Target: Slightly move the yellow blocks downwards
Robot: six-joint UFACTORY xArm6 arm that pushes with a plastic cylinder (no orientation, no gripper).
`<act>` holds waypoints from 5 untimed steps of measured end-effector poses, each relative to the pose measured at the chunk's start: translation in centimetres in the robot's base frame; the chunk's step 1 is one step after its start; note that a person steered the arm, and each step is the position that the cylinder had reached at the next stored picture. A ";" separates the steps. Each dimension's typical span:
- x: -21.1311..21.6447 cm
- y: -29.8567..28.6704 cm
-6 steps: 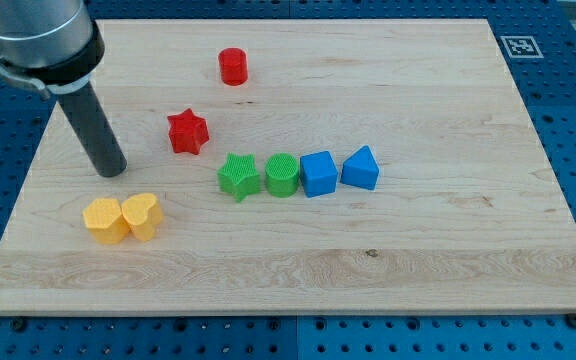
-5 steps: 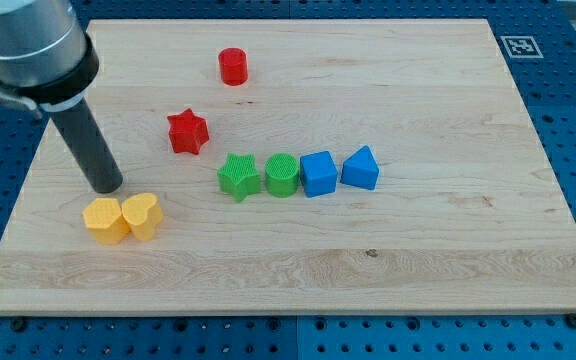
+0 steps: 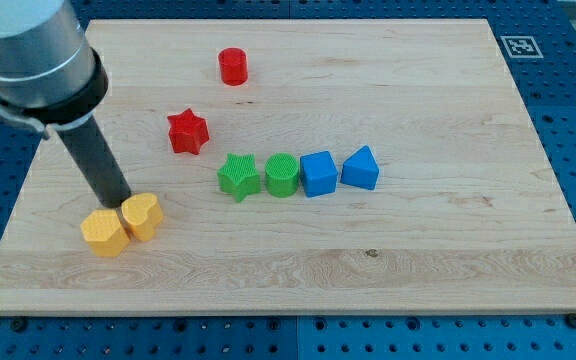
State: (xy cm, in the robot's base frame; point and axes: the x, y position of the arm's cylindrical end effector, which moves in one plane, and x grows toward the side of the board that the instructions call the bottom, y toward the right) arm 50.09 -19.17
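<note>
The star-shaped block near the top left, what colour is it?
Red. The star block shows clearly in the camera view, above the green star.

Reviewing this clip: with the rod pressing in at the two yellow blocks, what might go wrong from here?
1. My tip sits at the top of the seam between the two yellow blocks, the left one and the heart-shaped one. Pushing down could wedge them apart rather than move both.
2. The left block already sits lower, so only it may travel.
3. The board's bottom edge lies below, so a long push overshoots "slightly".
</note>
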 end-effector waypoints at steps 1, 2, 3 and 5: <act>0.2 0.4; 0.3 2.4; 0.3 3.0; 0.5 4.1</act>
